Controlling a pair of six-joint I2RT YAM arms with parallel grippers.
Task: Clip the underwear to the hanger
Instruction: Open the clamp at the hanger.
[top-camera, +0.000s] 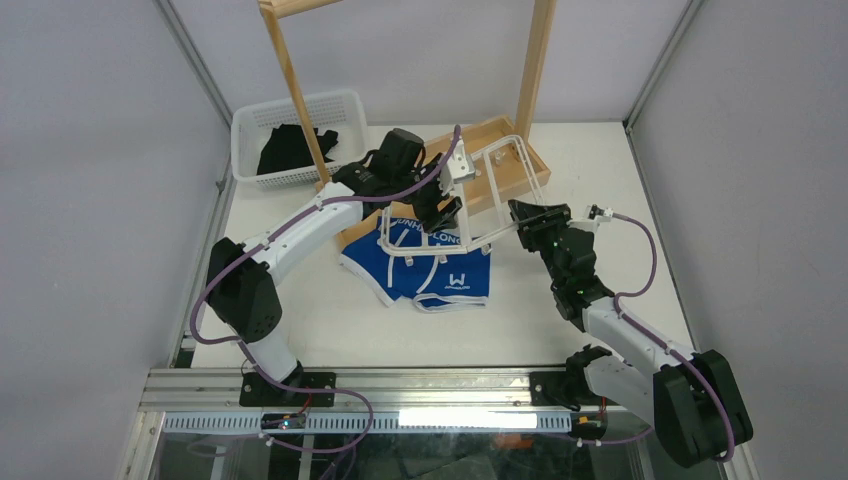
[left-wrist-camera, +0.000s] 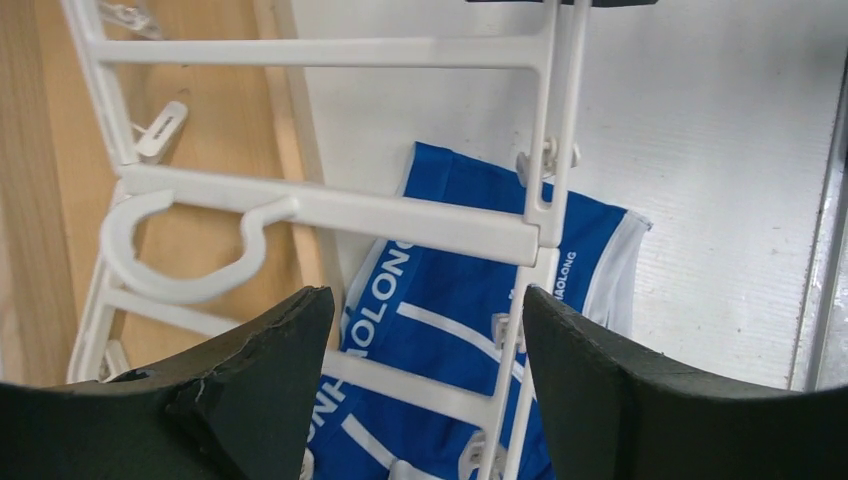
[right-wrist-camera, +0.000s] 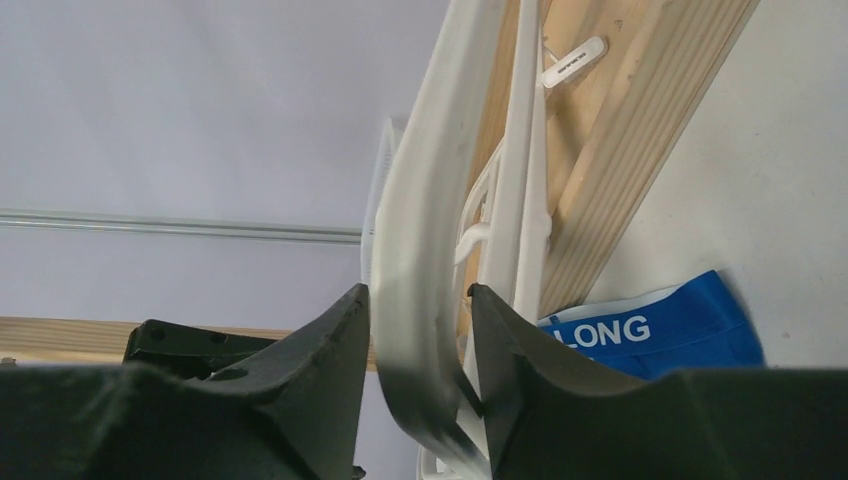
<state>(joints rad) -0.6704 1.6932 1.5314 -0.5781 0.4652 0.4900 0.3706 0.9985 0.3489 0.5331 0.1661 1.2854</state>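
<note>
The blue underwear (top-camera: 425, 268) lies flat on the white table, its waistband lettering showing in the left wrist view (left-wrist-camera: 450, 290). The white hanger (top-camera: 492, 152) is tilted over it, one end above the wooden tray. My right gripper (top-camera: 520, 218) (right-wrist-camera: 418, 330) is shut on the hanger's frame edge (right-wrist-camera: 430, 230). My left gripper (top-camera: 437, 212) (left-wrist-camera: 425, 330) hovers open above the hanger's crossbars (left-wrist-camera: 330, 210), nothing pinched between its fingers (left-wrist-camera: 270, 370). The hook (left-wrist-camera: 170, 285) and a small clip (left-wrist-camera: 160, 130) show over the wood.
A white basket (top-camera: 250, 125) holding a black garment (top-camera: 290, 148) stands at the back left. The tall wooden rack's posts (top-camera: 298, 90) rise from a wooden tray base (top-camera: 510, 175) behind the hanger. Grey walls enclose the table.
</note>
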